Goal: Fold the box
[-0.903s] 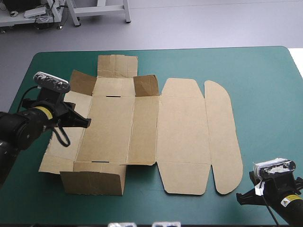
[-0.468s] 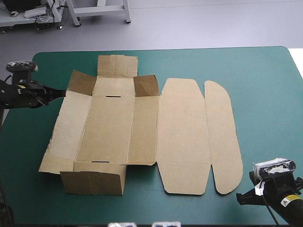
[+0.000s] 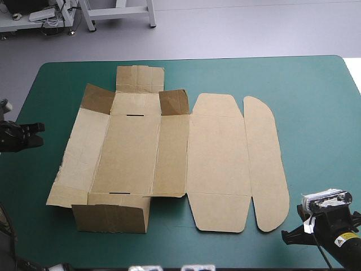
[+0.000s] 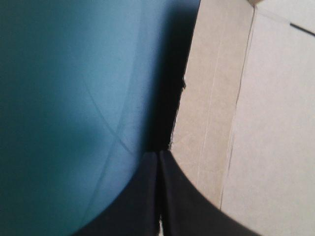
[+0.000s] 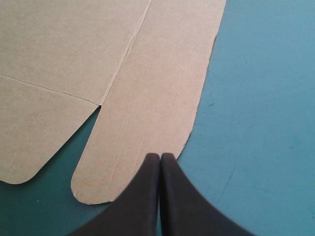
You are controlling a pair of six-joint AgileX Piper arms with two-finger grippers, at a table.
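A brown box [image 3: 169, 152] lies opened out across the middle of the worktop [image 3: 316, 101], most of its cut sheet flat on the teal-green cover. Its near side wall [image 3: 113, 217] stands raised at the left end of the sheet. Two small corner flaps, one at the box's far left corner [image 3: 97, 99] and one a little to the right [image 3: 174, 101], are tipped up on either side of a far flap [image 3: 140, 79] that lies flat. The wide lid panel [image 3: 217, 164] and the rounded end flap [image 3: 265, 164] spread flat toward the box's right.

The left gripper [image 3: 37, 134] sits off the box's left edge, with a strip of bare cover between them in the high view. Its black fingers [image 4: 142, 196] are clenched into one point with nothing between them, aimed at that left edge [image 4: 179, 113].

The right gripper [image 3: 289, 234] hovers just beyond the box's near right corner, beside the near end of the rounded flap. Its fingers [image 5: 182, 196] are likewise pressed together and hold nothing. Seen from its wrist, the tip meets the flap's curved rim [image 5: 194, 123], though it does not touch the board.
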